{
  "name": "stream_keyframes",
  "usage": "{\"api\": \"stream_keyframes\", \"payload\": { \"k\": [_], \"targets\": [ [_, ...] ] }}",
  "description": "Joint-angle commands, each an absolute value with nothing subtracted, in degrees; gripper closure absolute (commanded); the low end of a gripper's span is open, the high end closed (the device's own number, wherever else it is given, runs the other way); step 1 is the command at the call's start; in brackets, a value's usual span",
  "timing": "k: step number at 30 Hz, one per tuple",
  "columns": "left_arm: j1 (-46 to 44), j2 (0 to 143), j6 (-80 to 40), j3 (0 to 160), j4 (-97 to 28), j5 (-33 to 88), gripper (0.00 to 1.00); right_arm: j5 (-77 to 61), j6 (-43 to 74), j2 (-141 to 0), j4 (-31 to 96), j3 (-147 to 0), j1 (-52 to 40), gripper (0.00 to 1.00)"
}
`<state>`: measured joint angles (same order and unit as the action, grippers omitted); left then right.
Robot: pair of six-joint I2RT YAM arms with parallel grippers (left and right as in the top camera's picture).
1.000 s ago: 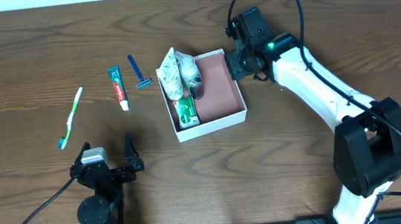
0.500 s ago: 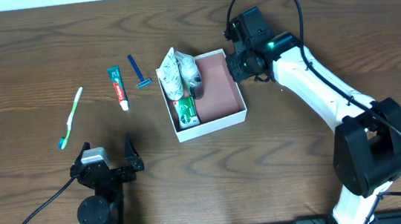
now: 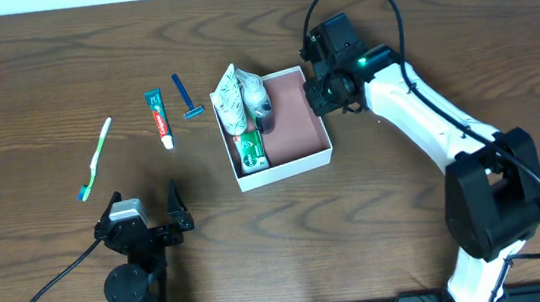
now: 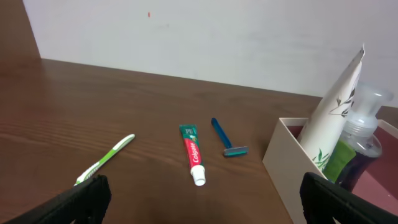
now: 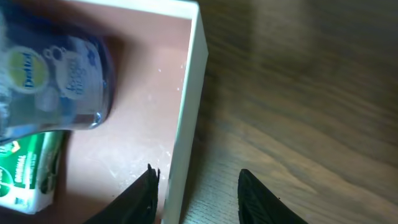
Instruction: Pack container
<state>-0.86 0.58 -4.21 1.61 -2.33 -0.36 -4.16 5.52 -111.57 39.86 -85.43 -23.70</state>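
– Right claw (image 5: 196,186): where have you got it?
– I have it straddling the container (image 3: 285,170) at its side wall, jaws apart. One finger (image 5: 144,196) hangs inside over the reddish floor and the other outside over the counter (image 3: 498,26). The white wall runs between them and nothing is clamped.
– And the left claw (image 3: 145,202)?
– Spread wide too, and empty, high over the counter. The container sits ahead of it and off to its right, well apart.
– How far along is the packing?
– About half, by my judgement. On the side of the container farthest from my right claw I count a white leaf-printed tube (image 3: 229,97), a dark blue bottle (image 3: 258,96) and a green carton (image 3: 250,151). The stretch of floor nearest that claw is bare. Ahead of the left claw lie a toothpaste (image 4: 193,154), a blue razor (image 4: 225,138) and a green toothbrush (image 4: 104,160), none of them packed.
– Anything you can't read?
– Plenty. My right wrist view crops the container to one corner, and the bottle there is blurred. I can't tell whether the inner finger touches the wall. From overhead, that claw's fingers are hidden under its own wrist. The tube pokes up above the rim, so I can't say whether it is properly seated.
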Motion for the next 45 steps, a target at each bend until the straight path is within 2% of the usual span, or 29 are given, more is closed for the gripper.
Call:
{"api": "stream_keyframes", "payload": {
  "k": [1, 3, 10, 13, 33, 45],
  "targets": [
    [-0.7, 0.2, -3.5, 0.2, -4.1, -1.0, 0.02, -5.0, 4.6, -113.6, 39.9, -84.9, -24.1, 0.62],
    [-0.7, 0.2, -3.5, 0.2, -4.1, -1.0, 0.02, -5.0, 4.6, -113.6, 39.6, -84.9, -24.1, 0.66],
    [-0.7, 0.2, -3.5, 0.2, -4.1, -1.0, 0.02, -4.1, 6.6, -113.6, 39.3, -84.9, -24.1, 0.93],
    [-0.7, 0.2, -3.5, 0.2, -4.1, -1.0, 0.02, -1.2, 9.6, -113.6, 39.5, -84.9, -24.1, 0.97],
    [-0.7, 0.2, -3.5, 0.2, -4.1, -1.0, 0.02, 6.0, 22.7, -113.6, 40.8, -84.9, -26.3, 0.99],
    [-0.7, 0.2, -3.5, 0.2, -4.1, -1.0, 0.02, 9.7, 38.0, -113.6, 43.1, -84.9, -29.1, 0.99]
  ]
}}
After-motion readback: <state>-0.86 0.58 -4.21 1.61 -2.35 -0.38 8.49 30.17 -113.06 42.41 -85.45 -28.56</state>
